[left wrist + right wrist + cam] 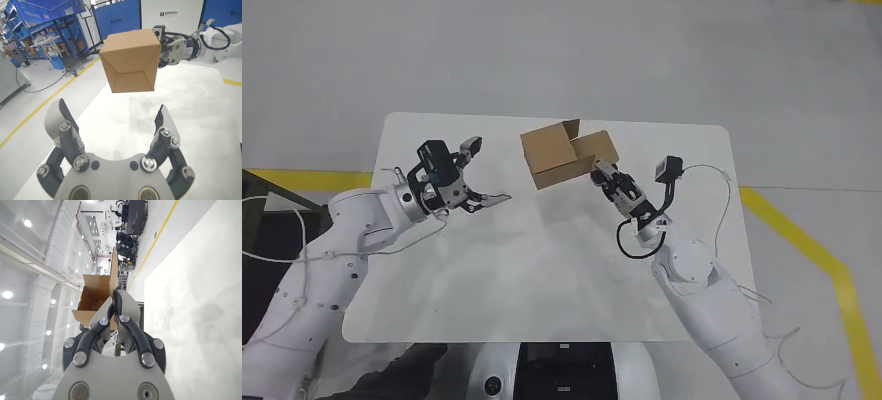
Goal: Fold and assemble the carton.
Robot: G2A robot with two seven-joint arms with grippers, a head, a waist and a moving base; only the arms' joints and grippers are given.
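A brown cardboard carton is held above the back middle of the white table, its open end with spread flaps facing away from the left arm. My right gripper is shut on one of its flaps; in the right wrist view the gripper pinches the flap edge of the carton. My left gripper stands open to the left of the carton, apart from it. The left wrist view looks past the open gripper at the carton's folded end.
The table's front half lies bare. Yellow floor lines run past both table sides. Blue racks stand in the room beyond the table edge.
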